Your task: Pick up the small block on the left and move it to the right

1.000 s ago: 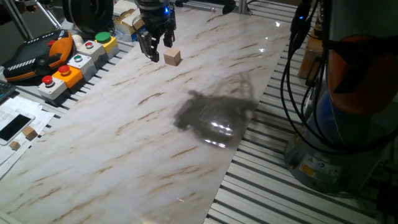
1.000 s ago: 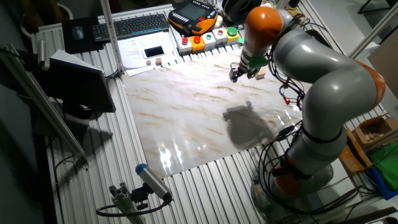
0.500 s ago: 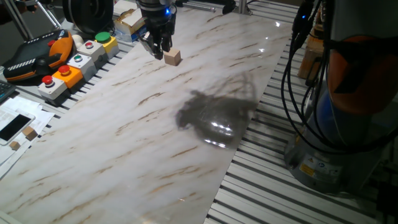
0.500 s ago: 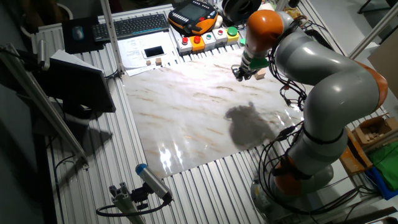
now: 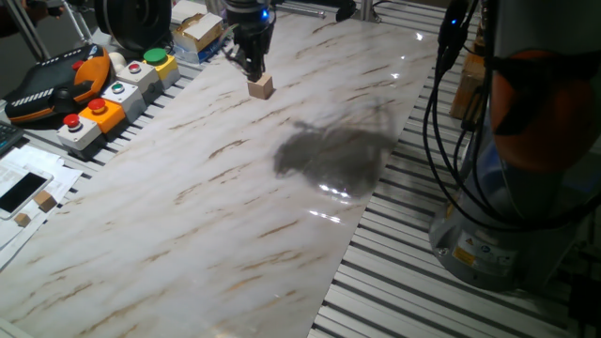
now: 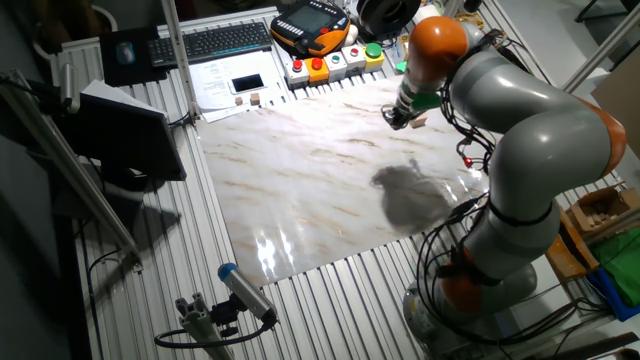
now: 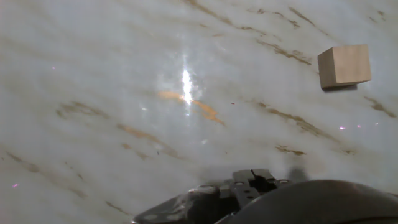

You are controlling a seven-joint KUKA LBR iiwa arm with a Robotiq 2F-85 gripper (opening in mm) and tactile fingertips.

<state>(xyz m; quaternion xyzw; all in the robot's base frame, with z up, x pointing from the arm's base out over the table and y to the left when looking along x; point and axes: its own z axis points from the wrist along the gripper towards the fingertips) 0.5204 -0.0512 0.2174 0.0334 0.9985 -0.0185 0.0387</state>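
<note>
The small block (image 5: 261, 87), a plain light-tan wooden cube with unmarked faces, sits flat on the marble-patterned tabletop (image 5: 216, 197) near its far edge, well below the gripper (image 5: 251, 68), whose fingers look drawn together and hold nothing.

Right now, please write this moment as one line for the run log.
phase: approach | gripper: above the marble tabletop, jaw state unclear | wooden cube: on tabletop, not grasped, well below fingers
</note>
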